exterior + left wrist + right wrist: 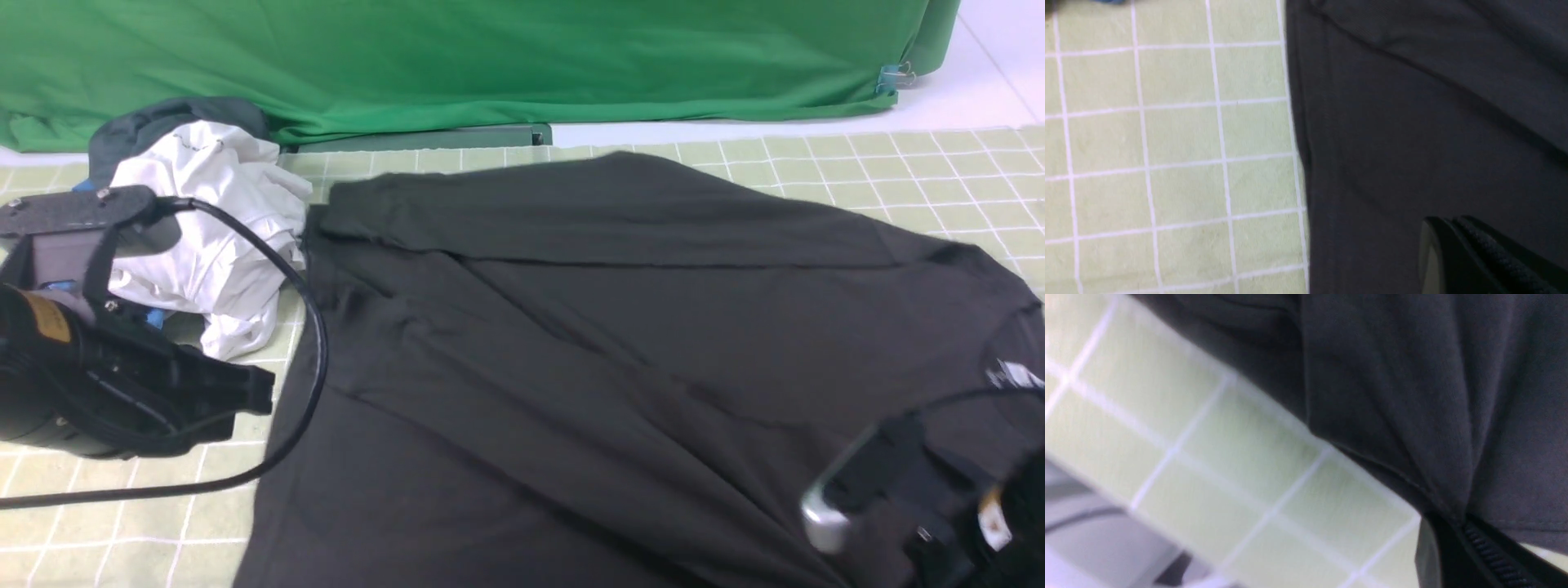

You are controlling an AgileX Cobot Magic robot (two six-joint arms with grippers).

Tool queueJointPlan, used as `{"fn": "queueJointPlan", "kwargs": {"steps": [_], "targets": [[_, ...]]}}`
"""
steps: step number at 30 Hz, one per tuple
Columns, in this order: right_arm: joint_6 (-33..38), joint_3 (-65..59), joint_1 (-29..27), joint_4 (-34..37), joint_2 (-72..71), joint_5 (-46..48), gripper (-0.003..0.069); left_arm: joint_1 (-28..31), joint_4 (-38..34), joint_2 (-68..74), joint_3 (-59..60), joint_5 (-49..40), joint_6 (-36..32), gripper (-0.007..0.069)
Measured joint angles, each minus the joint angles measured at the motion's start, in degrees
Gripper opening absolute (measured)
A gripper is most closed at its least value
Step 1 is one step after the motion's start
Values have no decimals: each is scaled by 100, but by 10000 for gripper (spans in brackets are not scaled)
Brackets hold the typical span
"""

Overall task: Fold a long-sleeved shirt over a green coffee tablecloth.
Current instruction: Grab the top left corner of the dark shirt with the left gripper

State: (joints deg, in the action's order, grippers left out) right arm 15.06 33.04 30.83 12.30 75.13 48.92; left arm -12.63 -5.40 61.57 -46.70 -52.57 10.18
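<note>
Black across the front view: looking at the long-sleeved shirt [620,327] spread wide over the green coffee tablecloth [898,163], with a white garment [212,237] bunched far left. Spotting the left gripper [255,390] just beside the shirt's left edge. Over to the left wrist: jaws pressed together above dark fabric. On to the right wrist: right gripper [1457,526] pinching a puckered shirt edge.

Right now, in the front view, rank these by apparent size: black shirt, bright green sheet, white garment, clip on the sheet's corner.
1. black shirt
2. bright green sheet, though it lies farther off and is cropped, so it may really be bigger
3. white garment
4. clip
</note>
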Motion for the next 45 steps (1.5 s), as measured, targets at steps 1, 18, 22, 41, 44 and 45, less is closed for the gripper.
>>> {"fn": "queueJointPlan", "kwargs": {"steps": [1,18,22,41,44,45], "targets": [[-5,-64,0,0,-79,136,9,0,-25,-5,0,-45,0,11],[-618,-287,0,0,-521,922,386,0,-219,969,-555,338,251,11],[-797,-94,0,5,-984,1091,340,0,-219,1835,-1269,427,107,13],[-1081,74,0,10,-2957,560,302,0,61,5456,-4047,621,1488,465],[-1111,74,0,10,-2957,560,303,0,100,5755,-4316,643,1530,528],[-1114,68,0,10,-2957,560,303,0,109,5755,-4334,644,1539,531]]}}
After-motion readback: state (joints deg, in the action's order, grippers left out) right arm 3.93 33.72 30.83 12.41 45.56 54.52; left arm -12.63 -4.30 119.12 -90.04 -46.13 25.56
